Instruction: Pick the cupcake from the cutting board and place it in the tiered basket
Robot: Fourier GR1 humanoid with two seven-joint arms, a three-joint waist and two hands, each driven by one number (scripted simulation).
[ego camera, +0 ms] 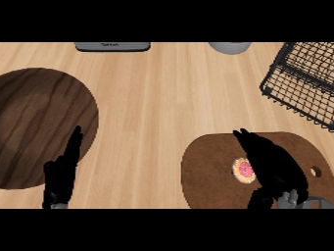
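The cupcake (242, 169), pink-topped with a pale rim, sits on the brown cutting board (213, 171) at the lower right. My right hand (274, 164) lies over the board just right of the cupcake, fingers straight and pointing away from me, touching or partly covering its right side. The black wire tiered basket (310, 86) stands at the upper right, apart from the board. My left hand (62, 171) rests at the lower left, fingers up and open, over the edge of a dark round wooden board.
A large dark wooden round board (32, 122) fills the left side. A grey appliance (112, 46) and a grey round container (230, 47) stand at the counter's far edge. Bare light wood counter (162, 98) lies between the boards and the basket.
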